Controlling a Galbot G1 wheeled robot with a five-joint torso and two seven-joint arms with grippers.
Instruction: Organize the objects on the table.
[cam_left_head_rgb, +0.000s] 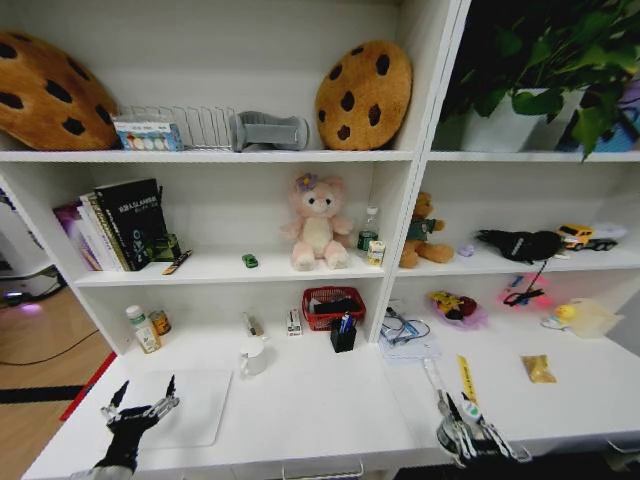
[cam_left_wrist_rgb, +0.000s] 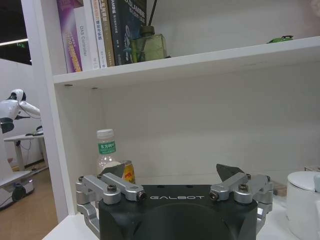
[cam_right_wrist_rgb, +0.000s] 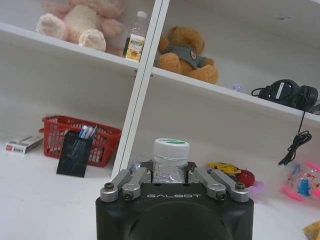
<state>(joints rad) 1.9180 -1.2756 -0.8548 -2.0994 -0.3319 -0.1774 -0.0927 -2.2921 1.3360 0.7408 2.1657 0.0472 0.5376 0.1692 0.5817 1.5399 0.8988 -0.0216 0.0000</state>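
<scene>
My right gripper (cam_left_head_rgb: 462, 425) hovers low over the front right of the white table (cam_left_head_rgb: 330, 400), shut on a small clear bottle (cam_left_head_rgb: 470, 411). In the right wrist view the bottle's white cap (cam_right_wrist_rgb: 171, 149) stands upright between the fingers of the right gripper (cam_right_wrist_rgb: 170, 174). At the front left, my left gripper (cam_left_head_rgb: 137, 405) is open and holds nothing, above a flat white board (cam_left_head_rgb: 190, 405). Seen from its own wrist, the left gripper (cam_left_wrist_rgb: 172, 175) has its jaws spread wide. A green toy car (cam_left_head_rgb: 249, 261) sits on the lower shelf. Pens stand in a black holder (cam_left_head_rgb: 343, 335).
A red basket (cam_left_head_rgb: 333, 305) and a white mug (cam_left_head_rgb: 253, 357) stand at the back of the desk. Papers with cables (cam_left_head_rgb: 405, 338), a yellow strip (cam_left_head_rgb: 466, 378) and a snack bag (cam_left_head_rgb: 538, 368) lie on the right. A bottle and a can stand at the left wall. Shelves rise behind.
</scene>
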